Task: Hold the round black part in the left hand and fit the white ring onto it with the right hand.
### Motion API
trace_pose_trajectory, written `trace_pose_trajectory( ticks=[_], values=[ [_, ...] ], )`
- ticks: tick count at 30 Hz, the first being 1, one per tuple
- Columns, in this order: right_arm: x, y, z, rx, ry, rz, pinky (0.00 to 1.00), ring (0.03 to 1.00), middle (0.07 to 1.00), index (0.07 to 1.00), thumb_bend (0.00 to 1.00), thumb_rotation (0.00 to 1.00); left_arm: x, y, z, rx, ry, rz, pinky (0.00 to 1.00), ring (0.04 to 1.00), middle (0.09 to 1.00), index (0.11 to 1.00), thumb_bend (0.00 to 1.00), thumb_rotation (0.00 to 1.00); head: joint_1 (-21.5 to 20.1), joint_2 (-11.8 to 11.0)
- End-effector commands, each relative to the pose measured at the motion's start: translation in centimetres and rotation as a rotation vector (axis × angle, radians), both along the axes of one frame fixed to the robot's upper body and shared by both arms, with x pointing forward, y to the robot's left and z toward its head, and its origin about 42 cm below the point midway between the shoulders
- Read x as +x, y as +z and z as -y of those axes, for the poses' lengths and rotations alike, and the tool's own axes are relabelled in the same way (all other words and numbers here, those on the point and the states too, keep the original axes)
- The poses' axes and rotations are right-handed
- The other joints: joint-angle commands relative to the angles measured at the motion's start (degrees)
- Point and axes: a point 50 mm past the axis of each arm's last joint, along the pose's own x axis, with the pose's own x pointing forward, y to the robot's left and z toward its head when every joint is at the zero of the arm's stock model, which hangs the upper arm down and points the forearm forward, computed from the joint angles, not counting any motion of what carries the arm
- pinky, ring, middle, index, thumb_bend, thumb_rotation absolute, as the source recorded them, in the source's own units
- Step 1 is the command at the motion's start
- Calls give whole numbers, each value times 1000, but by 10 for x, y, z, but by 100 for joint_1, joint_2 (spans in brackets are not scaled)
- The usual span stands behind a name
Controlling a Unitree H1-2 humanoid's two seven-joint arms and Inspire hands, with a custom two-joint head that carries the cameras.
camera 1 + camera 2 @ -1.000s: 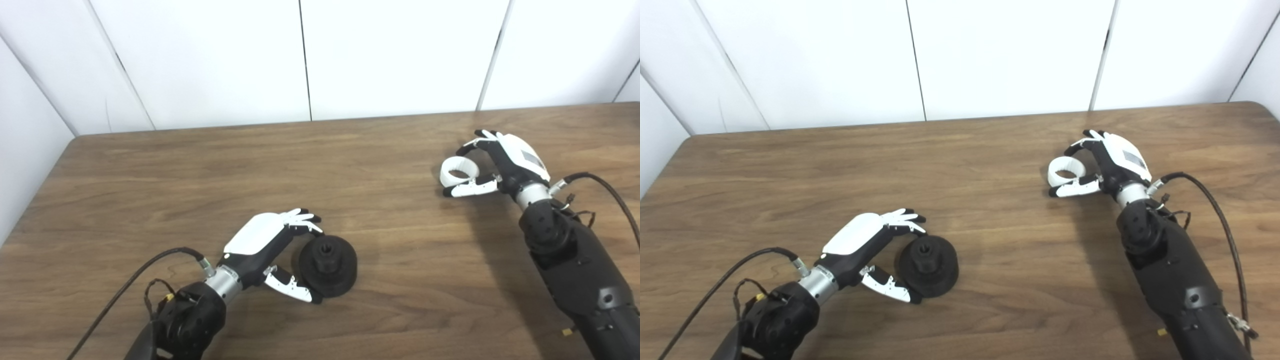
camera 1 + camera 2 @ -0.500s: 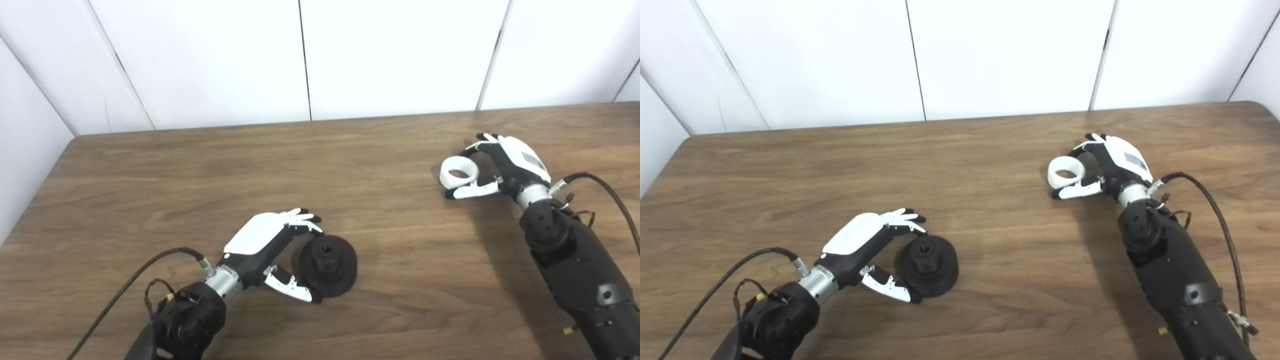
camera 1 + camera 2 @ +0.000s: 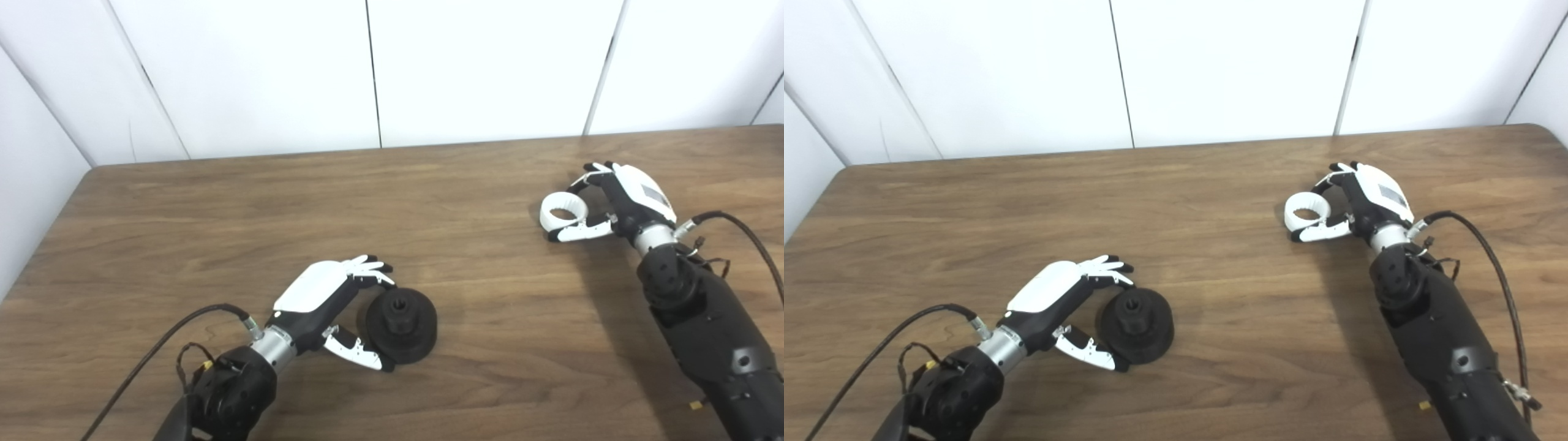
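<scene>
The round black part [image 3: 402, 327], a disc with a raised hub, rests on the wooden table [image 3: 245, 214] at front centre. My left hand [image 3: 334, 306] is closed on its left side, fingers on the upper rim and thumb against the lower rim. The white ring [image 3: 563, 212] lies flat on the table at the right. My right hand [image 3: 612, 202] grips it from the right, with the thumb [image 3: 579, 231] pressed along its near edge and the curled fingers [image 3: 587, 174] at its far edge.
White wall panels [image 3: 367, 67] stand behind the table's far edge. Cables trail from both wrists, one [image 3: 184, 324] at the left and one [image 3: 744, 229] at the right. The table's left edge [image 3: 43, 245] runs well away from the left arm.
The right hand has closed in tighter on the white ring and shifted slightly right, nudging the ring with it. The left hand and black part have not moved.
</scene>
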Motion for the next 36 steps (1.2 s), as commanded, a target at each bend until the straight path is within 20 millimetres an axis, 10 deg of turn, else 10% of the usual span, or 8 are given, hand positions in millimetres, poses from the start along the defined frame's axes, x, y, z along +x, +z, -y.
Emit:
trace_pose_trajectory(
  ticks=[1,16,36],
  values=[
    [9,26,3,-12,6,102,949,990,905,491,527,154,5,11,-2,-17,-4,62,947,960,892,592,783,273,-1,12],
    [4,32,-3,-15,36,142,933,978,884,487,525,149,4,11,0,-19,-2,61,931,958,892,589,779,263,13,39],
    [-62,90,-58,45,266,160,928,975,881,487,525,149,6,9,4,-13,7,49,928,962,894,594,779,281,37,48]
  ],
)
